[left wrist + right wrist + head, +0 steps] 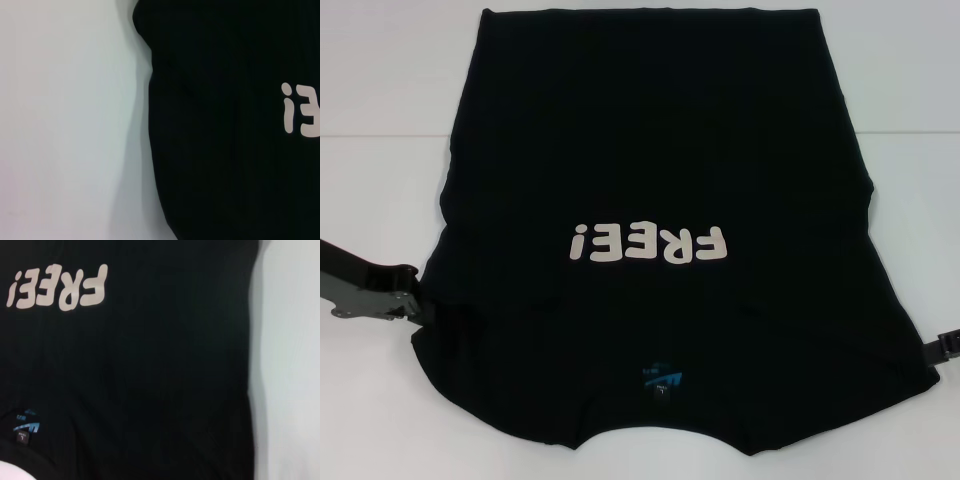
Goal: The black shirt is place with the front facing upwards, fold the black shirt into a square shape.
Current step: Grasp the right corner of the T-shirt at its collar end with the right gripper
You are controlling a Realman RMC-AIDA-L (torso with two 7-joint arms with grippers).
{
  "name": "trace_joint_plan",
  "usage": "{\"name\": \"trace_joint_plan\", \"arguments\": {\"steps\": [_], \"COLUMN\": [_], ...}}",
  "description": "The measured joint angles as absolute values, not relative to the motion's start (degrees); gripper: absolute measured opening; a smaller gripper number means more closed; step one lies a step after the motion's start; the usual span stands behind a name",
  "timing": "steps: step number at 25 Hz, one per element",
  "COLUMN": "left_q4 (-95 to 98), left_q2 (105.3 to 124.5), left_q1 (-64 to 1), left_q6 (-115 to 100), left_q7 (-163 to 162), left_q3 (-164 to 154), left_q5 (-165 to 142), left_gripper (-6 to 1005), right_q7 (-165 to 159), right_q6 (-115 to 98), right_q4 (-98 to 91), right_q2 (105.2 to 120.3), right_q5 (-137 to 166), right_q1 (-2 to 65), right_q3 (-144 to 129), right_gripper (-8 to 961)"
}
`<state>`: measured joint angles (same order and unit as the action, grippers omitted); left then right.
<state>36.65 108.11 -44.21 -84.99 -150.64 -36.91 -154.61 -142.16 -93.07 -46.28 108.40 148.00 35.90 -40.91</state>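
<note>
Two hands, left hand (415,300) and right hand (935,350) grips unclear, one black shirt (650,180)

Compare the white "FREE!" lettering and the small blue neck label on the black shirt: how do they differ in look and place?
The white "FREE!" lettering is large and chunky and spans the middle of the black shirt; the blue neck label is small and thin. The lettering lies farther from the robot, while the label sits near the collar, at the near edge. Both lie on the upward-facing front and appear upside down in the head view.
</note>
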Motion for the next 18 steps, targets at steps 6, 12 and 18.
{"name": "trace_joint_plan", "arguments": {"steps": [6,12,18], "left_q4": [36.65,36.65,36.41], "left_q2": [108.17,108.19,108.19], "left_q1": [-44.21,-44.21,-44.17], "left_q6": [-84.98,-84.82,-84.39], "left_q7": [-150.64,-150.62,-150.59], "left_q3": [-36.91,-36.91,-36.91], "left_q5": [-154.60,-154.60,-154.60], "left_gripper": [4,4,4], "right_q7": [-141.32,-141.31,-141.25], "right_q6": [-90.18,-88.27,-87.43], "right_q4": [-43.61,-42.49,-42.40], "right_q2": [109.26,109.63,109.99], "right_q5": [148.04,148.08,148.10], "right_q1": [36.65,36.98,37.18], "right_q3": [-42.32,-43.51,-43.61], "right_gripper": [941,941,940]}}
